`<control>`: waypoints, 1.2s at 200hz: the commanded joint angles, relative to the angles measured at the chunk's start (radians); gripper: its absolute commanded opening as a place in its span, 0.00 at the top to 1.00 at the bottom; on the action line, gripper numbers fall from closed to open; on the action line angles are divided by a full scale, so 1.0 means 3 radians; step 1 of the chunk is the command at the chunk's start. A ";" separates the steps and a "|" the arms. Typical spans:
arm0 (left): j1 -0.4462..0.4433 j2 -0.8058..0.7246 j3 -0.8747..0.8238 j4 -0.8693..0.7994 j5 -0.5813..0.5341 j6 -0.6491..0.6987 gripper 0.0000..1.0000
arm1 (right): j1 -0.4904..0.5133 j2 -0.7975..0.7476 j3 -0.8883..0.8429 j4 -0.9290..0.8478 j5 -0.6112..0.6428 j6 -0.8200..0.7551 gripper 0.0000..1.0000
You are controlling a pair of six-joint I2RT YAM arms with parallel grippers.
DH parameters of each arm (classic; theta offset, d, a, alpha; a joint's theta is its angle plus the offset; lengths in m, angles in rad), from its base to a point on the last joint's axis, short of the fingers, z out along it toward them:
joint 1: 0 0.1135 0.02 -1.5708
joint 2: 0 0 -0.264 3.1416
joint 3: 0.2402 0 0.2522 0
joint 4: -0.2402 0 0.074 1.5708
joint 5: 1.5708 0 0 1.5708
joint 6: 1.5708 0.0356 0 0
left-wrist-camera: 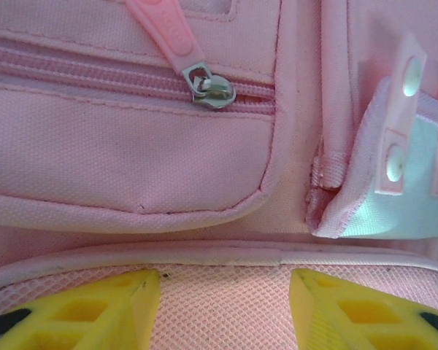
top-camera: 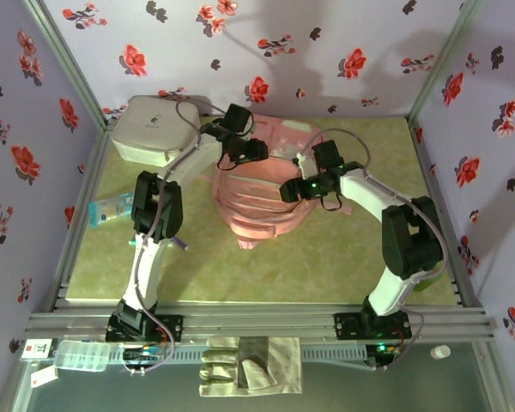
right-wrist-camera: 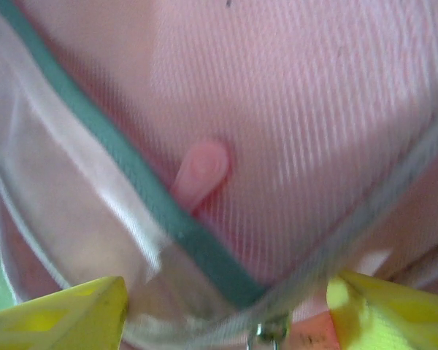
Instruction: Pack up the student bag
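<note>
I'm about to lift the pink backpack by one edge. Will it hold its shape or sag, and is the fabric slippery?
Probably floppy: the student bag lies flattened and creased on the table, so lifting it by one edge would likely leave the rest sagging. Its woven fabric looks matte, so it is probably grippy, not slick. Lying flat, it should not roll.

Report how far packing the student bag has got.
Done: nothing visibly packed; the white-grey case and a clear packet lie on the table outside the student bag. In hand: both hands hover open over the bag, the left hand near a pocket zip that looks shut, the right hand at a teal-trimmed pocket. Left: load the items.
</note>
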 commanded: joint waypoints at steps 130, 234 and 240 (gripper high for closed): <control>0.0017 -0.0030 -0.0002 -0.0145 0.0053 0.0068 0.52 | 0.0047 -0.0038 -0.0063 0.0003 0.0586 -0.0316 0.74; -0.0286 -0.0351 -0.0315 0.0583 0.0569 -0.0123 0.59 | 0.0038 -0.0062 -0.0212 0.0221 0.0282 -0.0196 0.97; -0.0298 -0.0298 -0.0298 0.0580 0.0533 -0.0164 0.61 | 0.0039 -0.0085 -0.0232 0.0238 0.0275 -0.0188 0.97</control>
